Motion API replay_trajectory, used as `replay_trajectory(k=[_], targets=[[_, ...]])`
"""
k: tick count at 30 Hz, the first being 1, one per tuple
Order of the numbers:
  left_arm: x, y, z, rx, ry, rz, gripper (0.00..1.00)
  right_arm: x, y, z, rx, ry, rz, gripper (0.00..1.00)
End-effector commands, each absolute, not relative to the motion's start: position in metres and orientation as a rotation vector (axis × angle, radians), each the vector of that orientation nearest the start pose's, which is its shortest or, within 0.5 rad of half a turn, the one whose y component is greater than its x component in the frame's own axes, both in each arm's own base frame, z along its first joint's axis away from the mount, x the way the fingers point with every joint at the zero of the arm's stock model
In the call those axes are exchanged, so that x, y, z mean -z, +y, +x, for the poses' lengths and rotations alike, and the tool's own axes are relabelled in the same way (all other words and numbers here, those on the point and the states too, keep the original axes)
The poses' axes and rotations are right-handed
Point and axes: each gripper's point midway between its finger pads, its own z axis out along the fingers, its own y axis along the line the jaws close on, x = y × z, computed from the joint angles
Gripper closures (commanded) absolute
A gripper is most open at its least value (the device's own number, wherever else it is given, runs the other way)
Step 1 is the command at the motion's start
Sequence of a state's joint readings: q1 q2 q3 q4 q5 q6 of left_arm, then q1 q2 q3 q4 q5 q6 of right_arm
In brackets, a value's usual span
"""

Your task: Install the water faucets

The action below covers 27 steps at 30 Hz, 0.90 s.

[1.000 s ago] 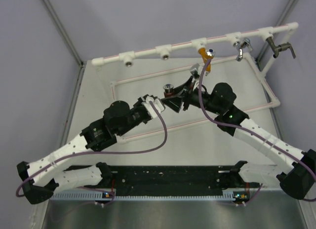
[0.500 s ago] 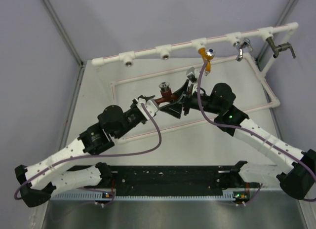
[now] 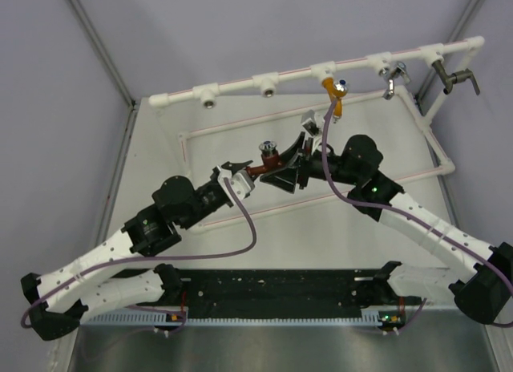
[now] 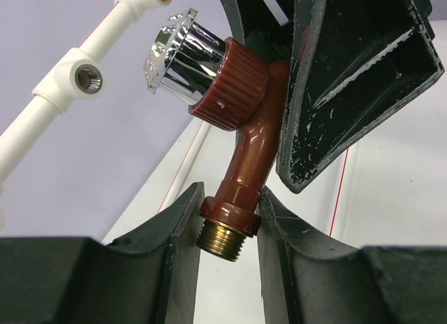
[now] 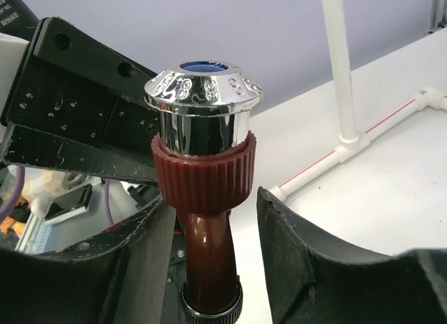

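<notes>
A reddish-brown faucet [image 3: 268,157] with a chrome cap hangs above the table between both grippers. My left gripper [image 3: 253,172] is shut on its collar just above the brass thread, as the left wrist view shows on the faucet [image 4: 244,149] and gripper [image 4: 229,198]. My right gripper [image 3: 290,168] stands open around the stem just below the ribbed cap; in the right wrist view the faucet [image 5: 202,177] touches one side of the gripper [image 5: 213,197] and a gap shows on the other. No white faucet is in view.
The white pipe frame [image 3: 240,86] runs along the back, with two open tee sockets on its left part [image 3: 208,102], [image 4: 87,77]. An orange faucet [image 3: 333,91], a silver one [image 3: 390,79] and a dark one [image 3: 457,77] hang from it. Lower pipes [image 3: 232,122] lie on the table.
My left arm has drawn back toward the near left, and the faucet has shifted slightly left and nearer with it. The right arm has hardly moved.
</notes>
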<state>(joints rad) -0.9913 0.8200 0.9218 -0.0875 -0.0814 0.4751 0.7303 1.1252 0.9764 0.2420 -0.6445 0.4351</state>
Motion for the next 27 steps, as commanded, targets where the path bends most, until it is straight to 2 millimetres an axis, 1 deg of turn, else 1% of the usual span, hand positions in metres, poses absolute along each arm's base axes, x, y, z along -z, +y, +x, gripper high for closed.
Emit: replay_trajectory(k=[1, 5, 7, 11, 14, 15, 17, 19, 20, 21, 24, 25, 26, 27], targets=[[-0.378, -0.255, 0.2, 0.365, 1.122, 0.98, 1.0, -0.4, 0.326, 0.18, -1.42, 1.322, -0.805, 0.51], [-0.374, -0.255, 0.2, 0.358, 1.126, 0.993, 1.0, -0.406, 0.324, 0.179, -1.433, 1.307, -0.8, 0.52], [-0.374, -0.255, 0.2, 0.357, 1.125, 0.994, 1.0, -0.408, 0.323, 0.178, -1.437, 1.304, -0.801, 0.53], [-0.374, -0.255, 0.2, 0.358, 1.123, 0.997, 1.0, -0.409, 0.322, 0.177, -1.439, 1.304, -0.8, 0.6], [-0.372, -0.256, 0.199, 0.36, 1.123, 1.006, 1.0, -0.409, 0.322, 0.176, -1.449, 1.302, -0.803, 0.74], [-0.371, -0.256, 0.199, 0.361, 1.125, 1.009, 1.0, -0.409, 0.322, 0.176, -1.449, 1.301, -0.803, 0.81], [-0.369, -0.256, 0.2, 0.354, 1.13, 1.012, 1.0, -0.408, 0.322, 0.176, -1.443, 1.306, -0.808, 0.98], [-0.371, -0.254, 0.2, 0.352, 1.13, 1.0, 1.0, -0.405, 0.322, 0.177, -1.43, 1.319, -0.819, 1.0], [-0.374, -0.252, 0.2, 0.348, 1.125, 0.987, 0.97, -0.401, 0.322, 0.178, -1.42, 1.33, -0.827, 1.0], [-0.375, -0.25, 0.202, 0.34, 1.129, 0.977, 0.88, -0.4, 0.322, 0.179, -1.404, 1.338, -0.832, 1.0], [-0.381, -0.241, 0.206, 0.306, 1.151, 0.938, 0.51, -0.387, 0.32, 0.191, -1.326, 1.386, -0.818, 1.0], [-0.385, -0.238, 0.207, 0.297, 1.158, 0.922, 0.42, -0.384, 0.318, 0.195, -1.292, 1.393, -0.806, 1.0], [-0.389, -0.233, 0.21, 0.282, 1.167, 0.9, 0.36, -0.38, 0.316, 0.201, -1.246, 1.395, -0.8, 1.0], [-0.393, -0.23, 0.211, 0.274, 1.17, 0.881, 0.32, -0.379, 0.313, 0.206, -1.196, 1.385, -0.789, 1.0]])
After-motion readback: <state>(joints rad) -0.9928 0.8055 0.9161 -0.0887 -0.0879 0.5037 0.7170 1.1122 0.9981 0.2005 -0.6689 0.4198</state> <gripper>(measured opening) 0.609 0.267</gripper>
